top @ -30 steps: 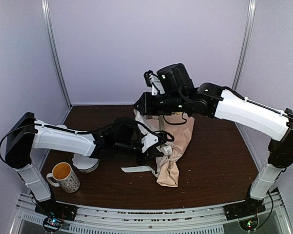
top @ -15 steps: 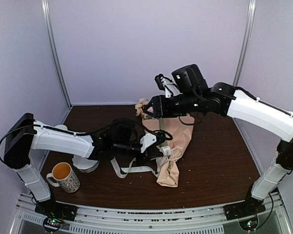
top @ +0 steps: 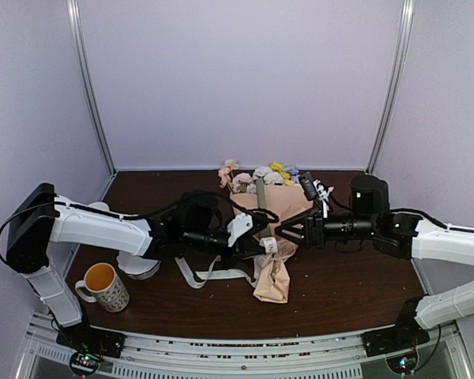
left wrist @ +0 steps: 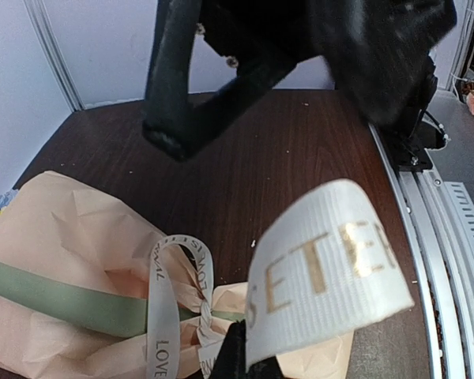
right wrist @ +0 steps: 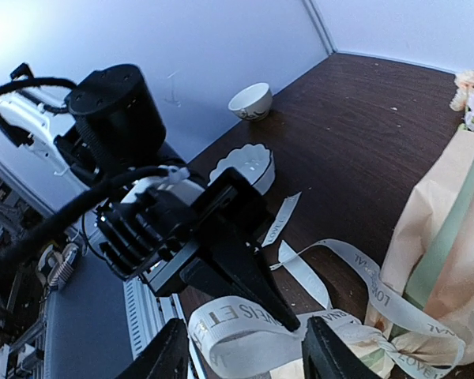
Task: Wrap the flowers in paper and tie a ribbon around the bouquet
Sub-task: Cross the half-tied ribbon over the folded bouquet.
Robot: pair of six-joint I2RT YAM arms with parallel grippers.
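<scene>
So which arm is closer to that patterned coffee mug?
Left. The left arm passes just behind the mug, on its side of the table. The right arm comes in from the opposite side, beyond the bouquet, well away.

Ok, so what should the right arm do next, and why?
Probably close the right gripper on the ribbon: its jaws stand open with a loop of it seemingly between them, while the left gripper is shut on the same ribbon.
</scene>
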